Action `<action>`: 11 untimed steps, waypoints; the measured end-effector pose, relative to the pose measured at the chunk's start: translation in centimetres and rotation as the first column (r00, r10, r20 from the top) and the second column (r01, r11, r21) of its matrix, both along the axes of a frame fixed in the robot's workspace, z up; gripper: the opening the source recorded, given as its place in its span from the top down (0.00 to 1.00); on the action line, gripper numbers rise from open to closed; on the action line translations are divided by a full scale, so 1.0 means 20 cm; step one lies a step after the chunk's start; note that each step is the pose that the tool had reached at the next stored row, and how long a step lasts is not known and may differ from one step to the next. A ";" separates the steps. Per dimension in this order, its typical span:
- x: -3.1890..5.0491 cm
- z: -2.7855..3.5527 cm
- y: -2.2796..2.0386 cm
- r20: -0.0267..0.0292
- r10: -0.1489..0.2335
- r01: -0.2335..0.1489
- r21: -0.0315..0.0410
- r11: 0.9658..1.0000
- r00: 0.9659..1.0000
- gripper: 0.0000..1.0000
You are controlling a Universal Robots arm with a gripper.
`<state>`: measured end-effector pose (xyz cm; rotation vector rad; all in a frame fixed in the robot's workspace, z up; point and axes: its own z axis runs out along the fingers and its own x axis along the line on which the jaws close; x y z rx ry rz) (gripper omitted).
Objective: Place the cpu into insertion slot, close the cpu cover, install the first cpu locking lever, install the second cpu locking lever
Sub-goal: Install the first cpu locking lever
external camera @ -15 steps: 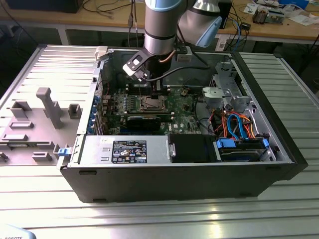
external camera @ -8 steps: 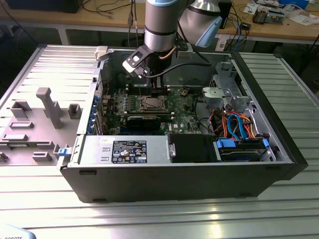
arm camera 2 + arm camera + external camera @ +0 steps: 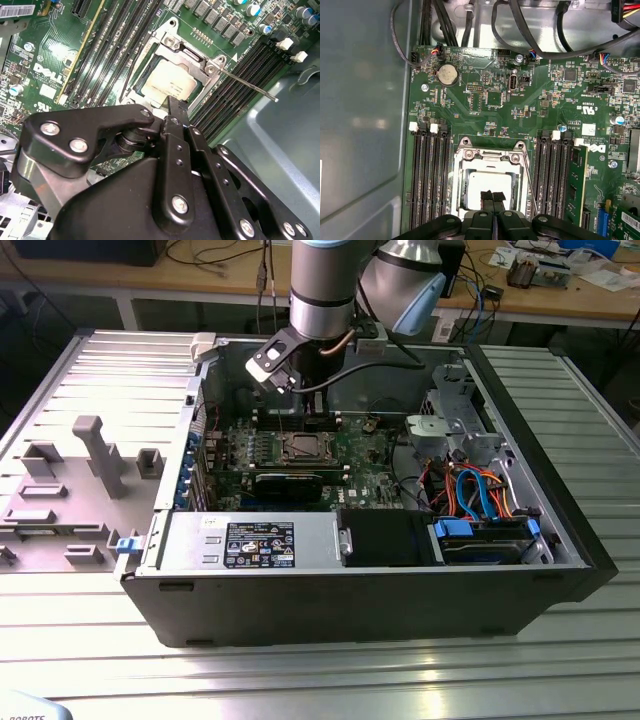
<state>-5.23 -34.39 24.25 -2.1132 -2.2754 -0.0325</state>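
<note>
The cpu (image 3: 487, 181) (image 3: 167, 84) lies flat in the insertion slot (image 3: 460, 186), its dull silver top showing through the window of the cpu cover (image 3: 490, 154) (image 3: 192, 55), which lies down over it. A thin metal locking lever (image 3: 530, 182) (image 3: 246, 86) sticks out along one side of the socket, away from the board. My gripper (image 3: 492, 195) (image 3: 175, 104) hangs just above the chip's edge, shut, with nothing between its black fingertips. In the exterior view the gripper (image 3: 311, 426) stands over the socket (image 3: 300, 448) inside the open computer case.
Long memory slots (image 3: 427, 180) (image 3: 554, 175) flank the socket on both sides. Cables (image 3: 530, 30) run along the case wall beyond the board. Toward the exterior view's right sit a drive cage (image 3: 455, 420) and blue-orange cables (image 3: 478, 490). The power supply (image 3: 250, 540) lies along the case's front.
</note>
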 end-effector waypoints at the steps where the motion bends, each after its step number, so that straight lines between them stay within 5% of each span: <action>1: 0.000 0.000 0.000 0.000 0.000 0.000 0.000 1.000 1.000 0.89; 11: 0.000 0.026 0.000 0.000 0.000 0.000 0.000 1.000 1.000 0.89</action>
